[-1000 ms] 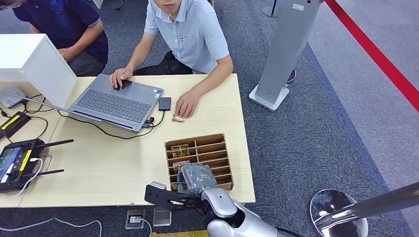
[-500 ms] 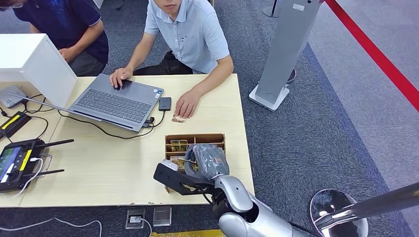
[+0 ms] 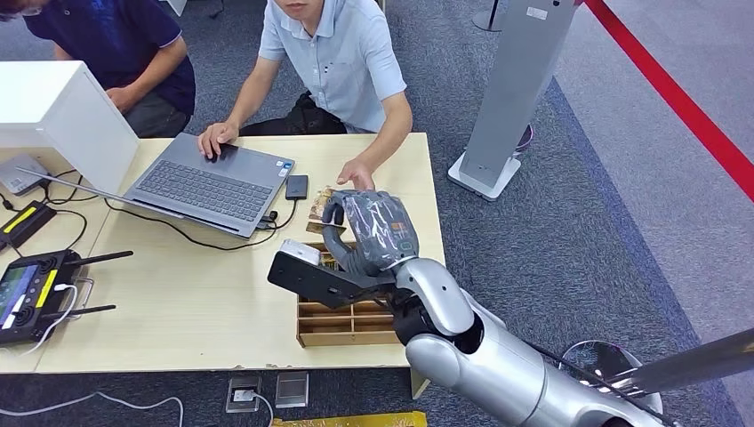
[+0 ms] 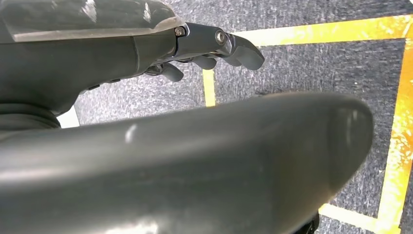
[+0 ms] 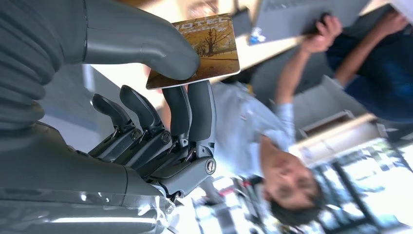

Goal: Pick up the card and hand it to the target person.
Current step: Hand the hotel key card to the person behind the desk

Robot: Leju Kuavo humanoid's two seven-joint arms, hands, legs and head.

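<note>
The right hand (image 3: pixel 369 233) pinches the hotel card (image 5: pixel 199 48) between thumb and fingers (image 5: pixel 195 107), just short of the person's raised hand (image 3: pixel 356 173); left hand (image 4: pixel 204 48) holds nothing.

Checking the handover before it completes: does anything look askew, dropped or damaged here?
Nothing stands out. The right hand pinches the card flat between thumb and fingers, undamaged, over the table near the person's hand. The wooden card rack sits upright on the table. The left hand hangs over the floor, holding nothing.

The right hand (image 3: pixel 373 233) hides part of the card (image 3: pixel 318 206) and wooden organiser (image 3: pixel 342 325).
</note>
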